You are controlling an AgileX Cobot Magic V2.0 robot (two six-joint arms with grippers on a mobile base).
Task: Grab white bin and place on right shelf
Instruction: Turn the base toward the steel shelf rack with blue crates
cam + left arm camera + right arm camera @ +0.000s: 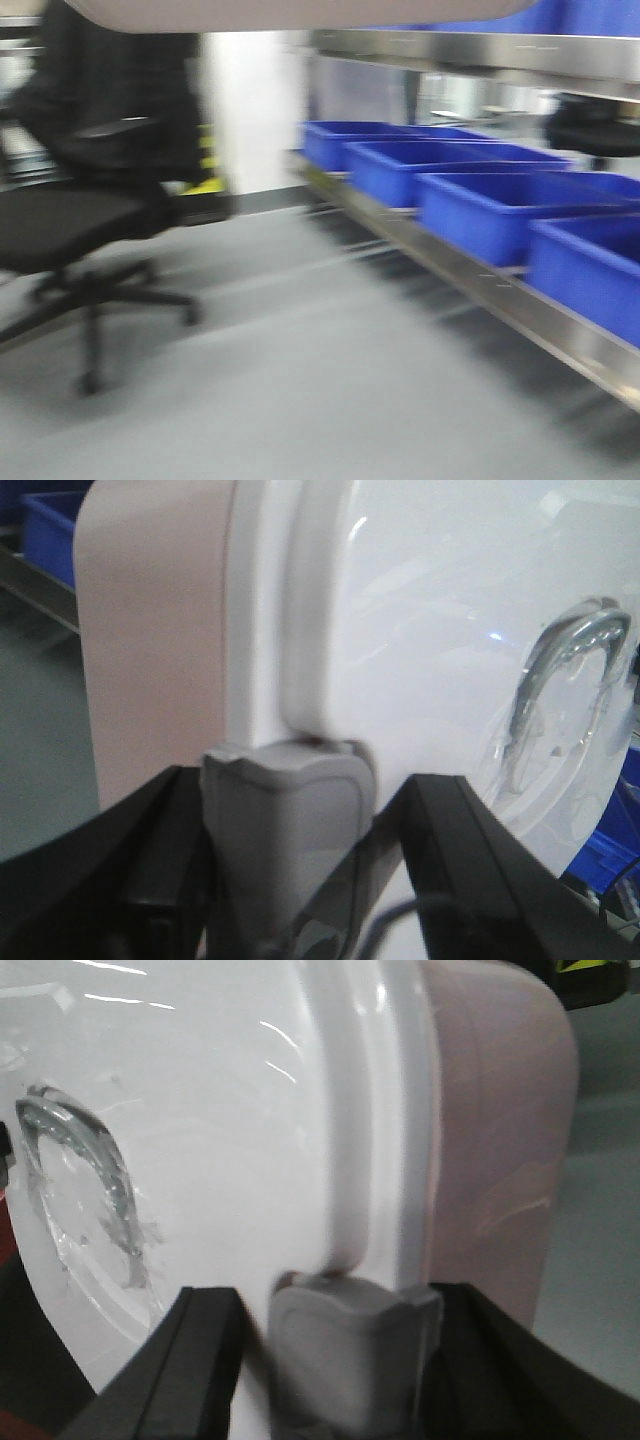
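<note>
White bin [420, 620] looks pale pinkish on the body, with a glossy white lid and a recessed handle. The left gripper [305, 780] and right gripper [330, 1300] both sit wide, straddling its grey latches [285, 830]. The blurry front view shows it up top, near the right shelf [470, 272] holding blue bins [480, 215].

The left black two-fingered tool [310, 780] fills the bottom of the left wrist view with its jaws spread wide. One black finger [150, 860] rises from the lower left corner and the other from the lower right. The right black tool [330, 1300] sits along the bottom edge of the right wrist view, its fingers [190, 1360] splayed just as wide.
</note>
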